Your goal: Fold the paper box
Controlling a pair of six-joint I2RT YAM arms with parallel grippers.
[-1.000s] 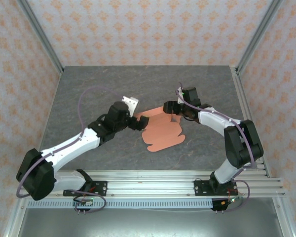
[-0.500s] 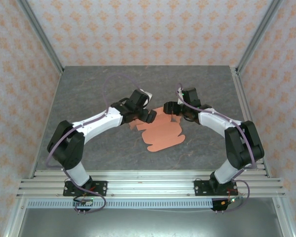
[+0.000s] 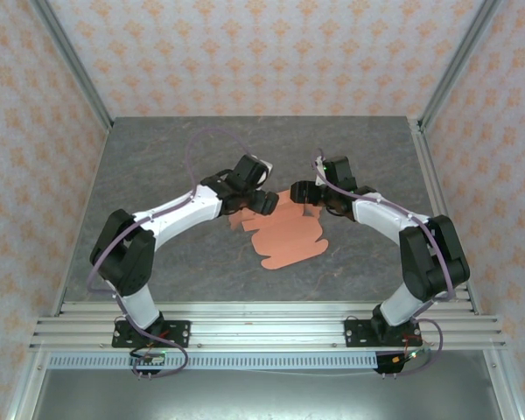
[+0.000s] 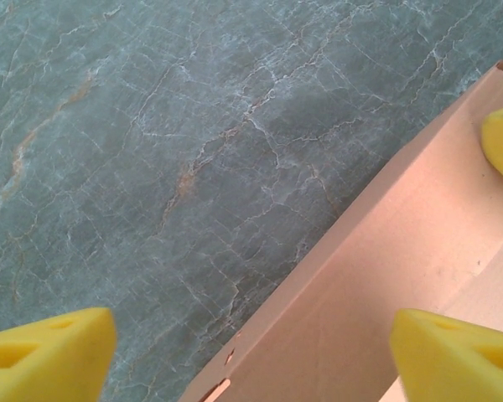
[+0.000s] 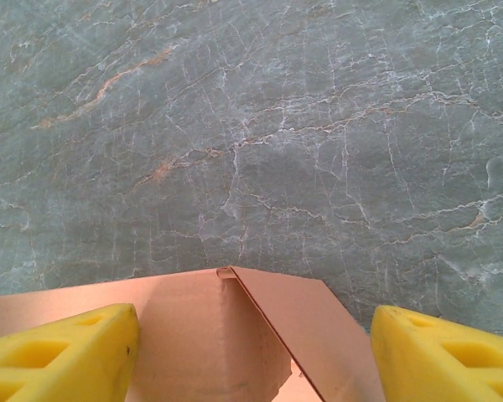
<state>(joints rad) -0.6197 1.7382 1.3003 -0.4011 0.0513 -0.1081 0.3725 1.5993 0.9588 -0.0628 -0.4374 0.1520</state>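
Left gripper (image 3: 264, 204) over the far-left edge of the paper box (image 3: 284, 234), a mostly flat sheet mid-table (image 3: 157, 166); fingers spread wide, nothing pinched. Right gripper (image 3: 299, 192) opposite, wide too, straddling a half-raised corner flap (image 5: 260, 327). Early wall-folding, I'd say; next, pinch a panel and crease it upright

Overhead overview, wrist closeups sharing paper box (image 3: 284, 234)
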